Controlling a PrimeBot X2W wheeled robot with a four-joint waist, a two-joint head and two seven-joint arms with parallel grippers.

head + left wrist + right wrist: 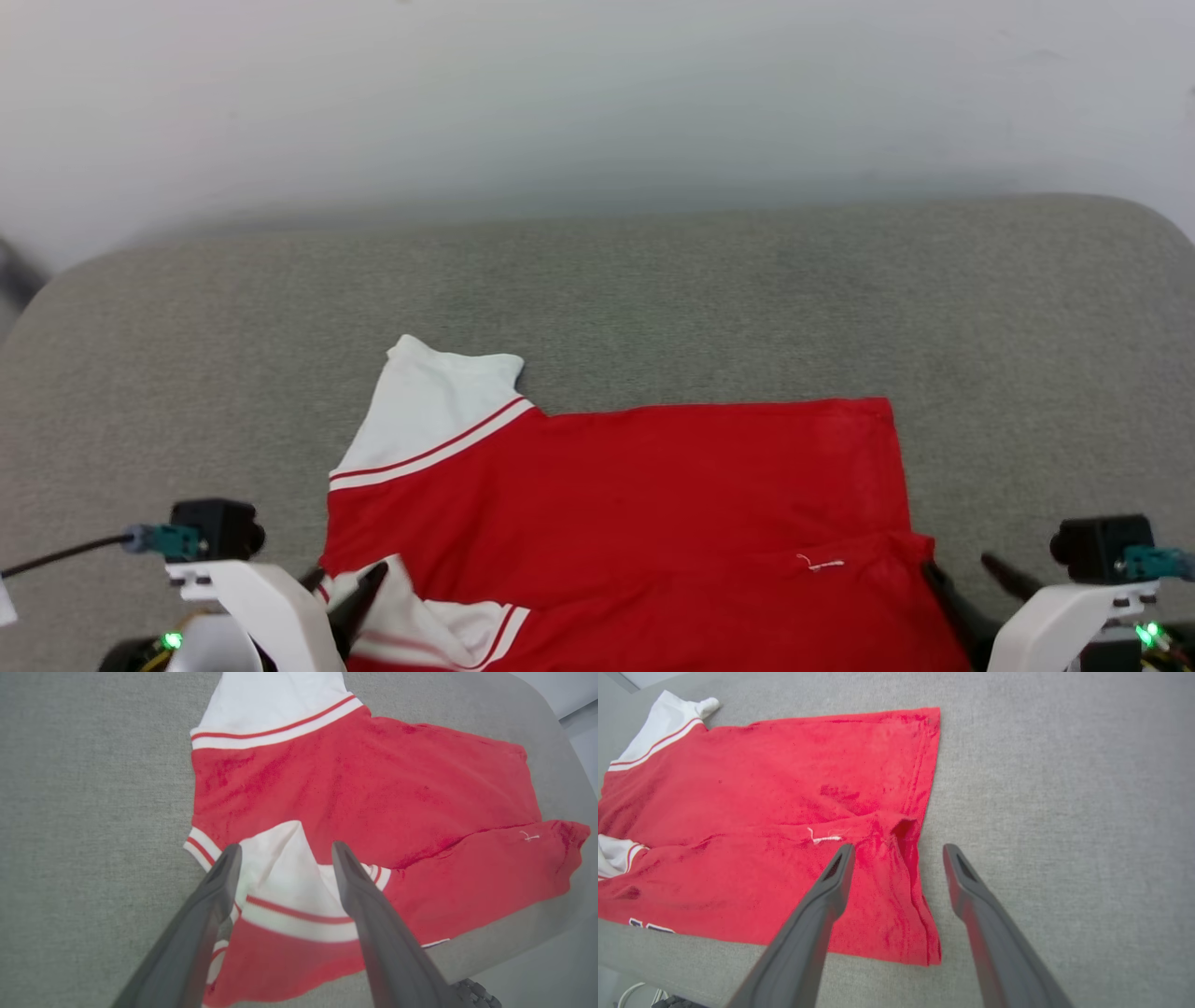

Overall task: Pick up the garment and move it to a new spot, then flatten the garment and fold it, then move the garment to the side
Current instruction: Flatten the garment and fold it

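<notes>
The garment [653,495], red with white sleeves and striped trim, lies spread on the grey padded table [653,280] near its front edge. One white sleeve [434,411] points to the far left. The other sleeve [285,882] is folded over the red body. My left gripper [285,851] is open, its fingers straddling that folded sleeve; in the head view the left gripper [341,579] is at the garment's near left corner. My right gripper [900,851] is open over the rumpled hem corner [906,833], at the garment's right edge [966,571]. A sliver of black print [649,927] shows at the near edge.
Bare grey surface stretches beyond the garment to the far side and to both sides [1064,788]. The table has rounded corners, and its front edge [691,961] runs just below the garment. A pale wall [597,93] stands behind. A black cable [65,553] runs off my left wrist.
</notes>
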